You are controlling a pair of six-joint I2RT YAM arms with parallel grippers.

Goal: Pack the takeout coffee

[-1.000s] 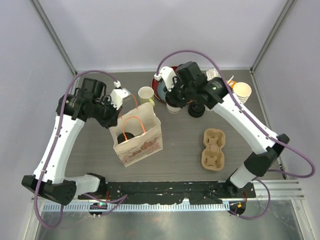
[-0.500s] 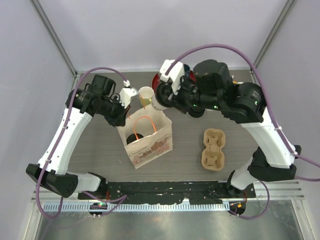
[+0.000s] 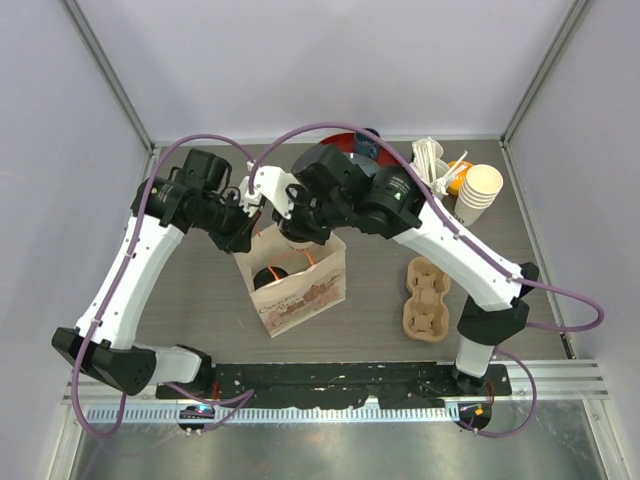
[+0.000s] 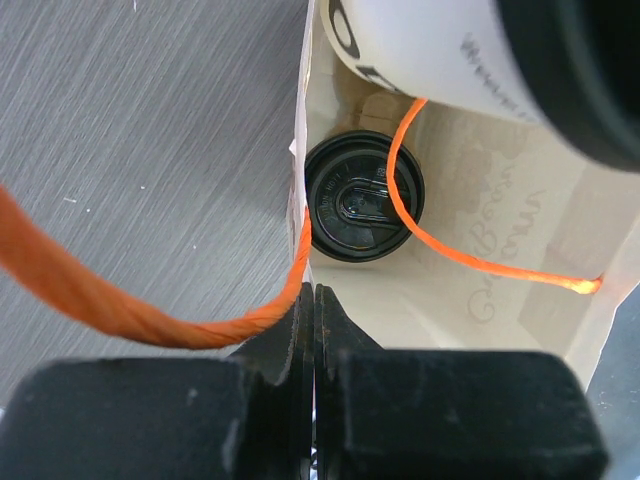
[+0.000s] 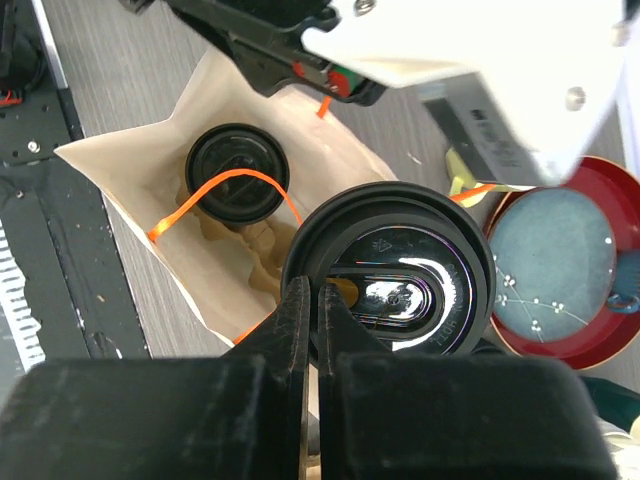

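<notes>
Top external view: a paper bag [image 3: 300, 295] stands open on the counter [image 3: 380, 330] between two robot arms. Its rim is pinched by the left jaws, pressed together on the paper edge, apparently so that the mouth is kept wide and the bag steadied. One lidded coffee cup [image 4: 364, 197] is already seated upright at the bottom of the bag, under a loose orange handle [image 4: 470, 262]. The second cup [image 5: 395, 290] is held above the bag's mouth by the right jaws, pinched almost shut at the near rim of its black lid. It is judged ready to be lowered beside the first. A cardboard cup tray [image 3: 427, 297] lies apart on the right.
</notes>
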